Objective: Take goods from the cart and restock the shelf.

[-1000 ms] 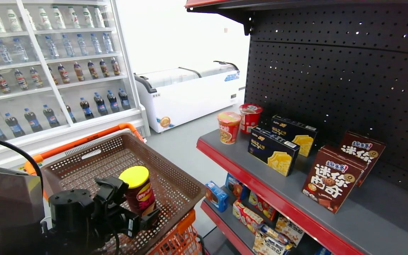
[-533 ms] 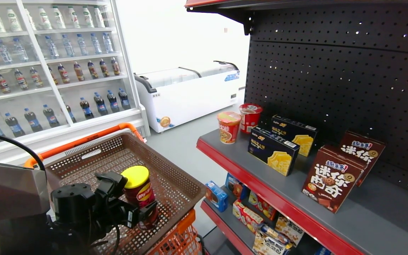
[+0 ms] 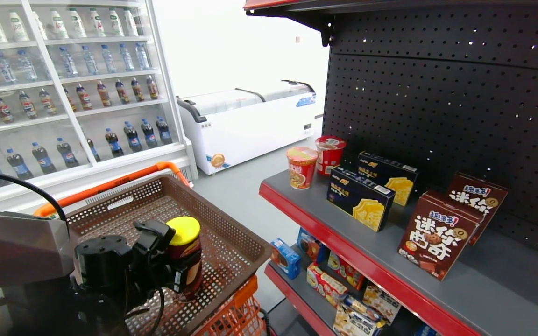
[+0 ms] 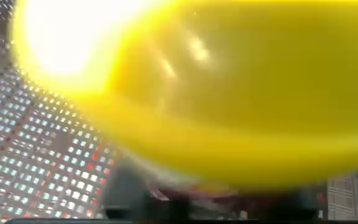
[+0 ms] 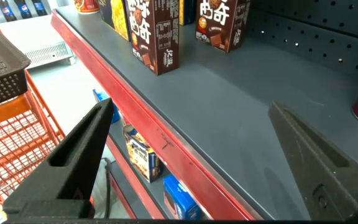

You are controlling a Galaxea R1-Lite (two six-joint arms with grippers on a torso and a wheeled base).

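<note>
A dark red chip can (image 3: 187, 259) with a yellow lid (image 3: 184, 229) stands in the brown perforated basket (image 3: 231, 242) on top of the orange cart. My left gripper (image 3: 175, 261) is shut on the can's body just under the lid. The yellow lid (image 4: 216, 87) looms close in the left wrist view, over the basket mesh (image 4: 42, 162). My right gripper (image 5: 191, 162) hangs open above the grey shelf board (image 5: 229, 118), with nothing between its fingers (image 5: 73, 155). The shelf (image 3: 325, 219) stands to the right of the cart.
On the shelf are two noodle cups (image 3: 302, 167), two dark blue biscuit boxes (image 3: 361, 198) and two brown cookie boxes (image 3: 437, 237); bare board lies in front of and right of them. Lower shelves hold snack packs (image 3: 325, 280). A drinks fridge (image 3: 63, 93) stands behind the cart.
My left gripper has closed in on the chip can and shifted slightly right; the can moved a little with it. The shelf goods have not moved.
</note>
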